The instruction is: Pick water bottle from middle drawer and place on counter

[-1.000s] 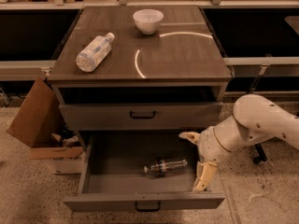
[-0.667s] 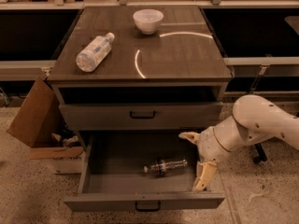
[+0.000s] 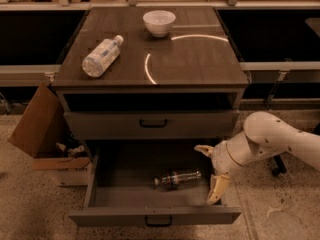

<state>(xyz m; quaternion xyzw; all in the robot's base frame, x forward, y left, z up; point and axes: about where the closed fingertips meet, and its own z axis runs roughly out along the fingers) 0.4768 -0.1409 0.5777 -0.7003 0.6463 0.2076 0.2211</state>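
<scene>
Only the gripper has shifted in the last second. The white two-finger gripper [image 3: 211, 171] is at lower right, fingers spread apart, beside the small clear plastic water bottle [image 3: 177, 178] lying in the open grey middle drawer [image 3: 155, 215], seemingly untouched. The grasp is not yet made.

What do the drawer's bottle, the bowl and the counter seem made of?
The water bottle: clear plastic, see-through. The bowl: white, smooth, likely ceramic, maybe plastic. The counter: dark wood or laminate, grain visible. The tool hangs open over the right end of the drawer, beside the bottle.
</scene>
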